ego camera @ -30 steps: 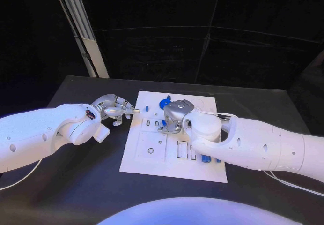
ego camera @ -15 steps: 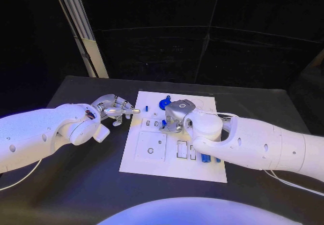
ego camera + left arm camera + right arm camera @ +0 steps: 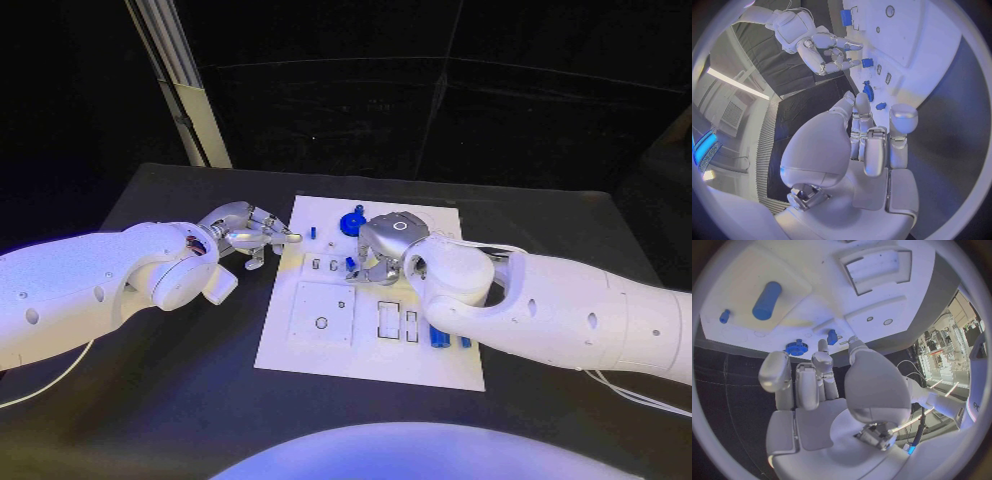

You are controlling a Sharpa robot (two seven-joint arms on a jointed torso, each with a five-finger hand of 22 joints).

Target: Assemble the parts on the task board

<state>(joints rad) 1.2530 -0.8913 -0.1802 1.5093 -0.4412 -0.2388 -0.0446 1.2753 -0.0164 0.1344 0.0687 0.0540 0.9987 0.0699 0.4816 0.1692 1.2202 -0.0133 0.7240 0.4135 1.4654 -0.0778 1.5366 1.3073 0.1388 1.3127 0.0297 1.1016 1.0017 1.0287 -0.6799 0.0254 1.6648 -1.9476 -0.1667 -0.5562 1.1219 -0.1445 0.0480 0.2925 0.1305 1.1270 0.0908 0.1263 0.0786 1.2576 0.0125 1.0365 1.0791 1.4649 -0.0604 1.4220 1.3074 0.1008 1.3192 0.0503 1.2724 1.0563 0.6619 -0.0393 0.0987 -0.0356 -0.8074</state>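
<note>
where the right hand [image 3: 378,243] covers the task board [image 3: 325,345], its grip is empty.

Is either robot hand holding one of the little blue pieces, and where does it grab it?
The right hand holds nothing; a small blue part stands on the board by its fingertips. The left hand holds nothing.

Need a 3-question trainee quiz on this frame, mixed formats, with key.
1. True or false: the left hand holds a blue part.
2. Where is the blue gear? A: on the task board, near its far edge. B: on the black table, off the board. C: in the left hand.
3. Fill in: the small part that stands on the board by the right hand's fingertips is ___ in colour.

Key: 1 false, it holds nothing. 2 A. 3 blue.
</note>
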